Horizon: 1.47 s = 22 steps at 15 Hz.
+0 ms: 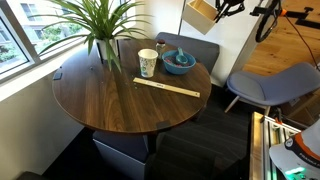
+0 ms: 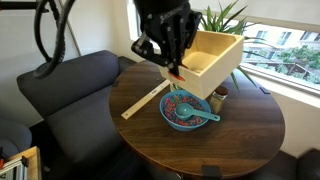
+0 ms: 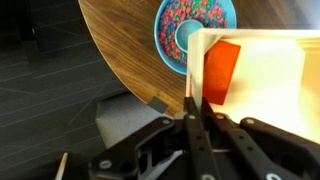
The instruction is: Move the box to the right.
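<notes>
My gripper (image 2: pixel 176 66) is shut on the near wall of the box (image 2: pixel 210 60), a shallow pale wooden box, and holds it tilted in the air above the round table. In the wrist view the fingers (image 3: pixel 194 112) pinch the box's thin wall (image 3: pixel 197 70), and a red-orange item (image 3: pixel 222 70) lies inside the box (image 3: pixel 270 80). In an exterior view only part of the box (image 1: pixel 201 9) and part of the gripper (image 1: pixel 226 8) show at the top edge.
On the round dark wooden table (image 1: pixel 110 90) stand a blue bowl (image 2: pixel 187 110) with colourful pieces, a paper cup (image 1: pixel 148 62), a flat wooden stick (image 1: pixel 168 88) and a potted plant (image 1: pixel 100 25). Grey chairs (image 2: pixel 70 85) stand around the table.
</notes>
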{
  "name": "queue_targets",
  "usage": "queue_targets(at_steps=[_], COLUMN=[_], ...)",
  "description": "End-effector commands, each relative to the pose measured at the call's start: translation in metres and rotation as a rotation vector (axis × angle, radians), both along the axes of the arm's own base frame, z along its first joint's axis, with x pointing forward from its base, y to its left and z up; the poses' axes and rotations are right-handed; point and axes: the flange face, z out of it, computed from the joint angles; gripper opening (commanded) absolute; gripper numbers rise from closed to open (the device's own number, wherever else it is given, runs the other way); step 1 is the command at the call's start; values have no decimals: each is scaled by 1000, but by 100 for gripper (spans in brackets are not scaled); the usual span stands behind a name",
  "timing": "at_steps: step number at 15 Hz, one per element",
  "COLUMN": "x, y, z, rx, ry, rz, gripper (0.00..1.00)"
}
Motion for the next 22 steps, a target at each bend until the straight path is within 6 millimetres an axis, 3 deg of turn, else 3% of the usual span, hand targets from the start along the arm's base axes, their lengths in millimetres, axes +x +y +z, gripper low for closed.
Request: queue_targets(at_steps=[1, 2, 3, 6, 7, 9, 16, 22], x=[5, 11, -3, 7, 16, 42, 120, 177], y=[-46, -56, -44, -60, -58, -67, -122, -122], z=[0, -3, -2, -8, -10, -21, -44, -70], rx=[25, 37, 14, 18, 30, 54, 130, 129], ry=[27, 30, 4, 16, 9, 8, 57, 169], rz=[-113, -125, -83, -107, -111, -122, -143, -113], gripper=[2, 2, 6, 6, 2, 2, 2, 2])
